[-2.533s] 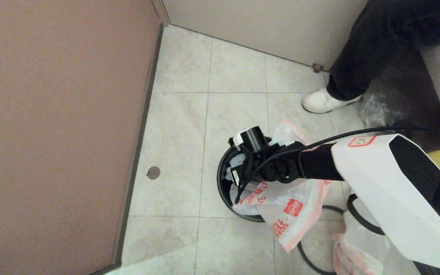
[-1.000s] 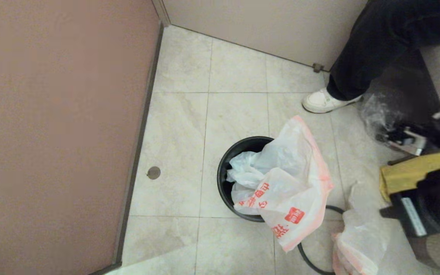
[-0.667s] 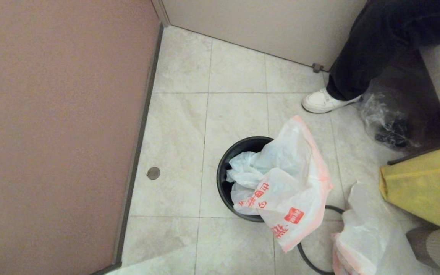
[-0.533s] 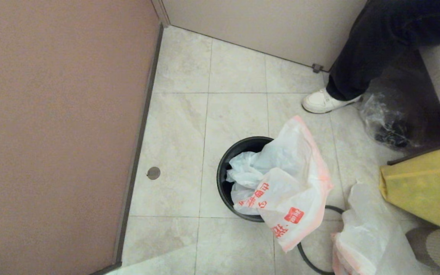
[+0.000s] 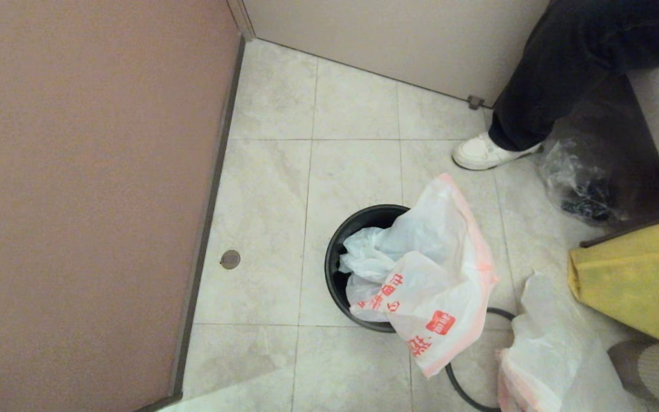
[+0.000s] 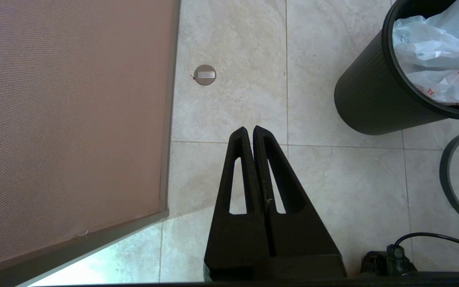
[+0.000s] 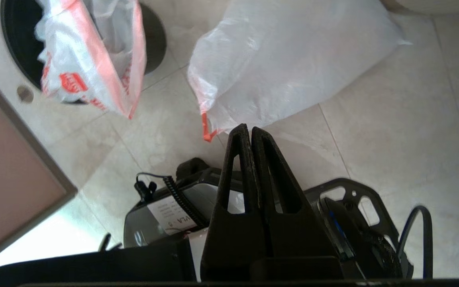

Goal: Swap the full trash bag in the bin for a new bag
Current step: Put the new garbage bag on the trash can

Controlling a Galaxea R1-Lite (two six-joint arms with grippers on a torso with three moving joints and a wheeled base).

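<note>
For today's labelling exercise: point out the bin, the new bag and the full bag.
bin [image 5: 330, 269]: head view, bare black rim.
new bag [image 5: 438, 286]: head view, sheet draped over the bin's edge.
full bag [image 7: 285, 63]: right wrist view, bulging side.

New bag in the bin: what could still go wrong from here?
1. The new bag is only partly in the bin; most of it droops over the rim, so it could slide out.
2. The grey ring lies on the floor, not on the bin, so nothing clamps the bag.
3. The full bag lies on the floor beside the bin, where it could snag an arm.
</note>
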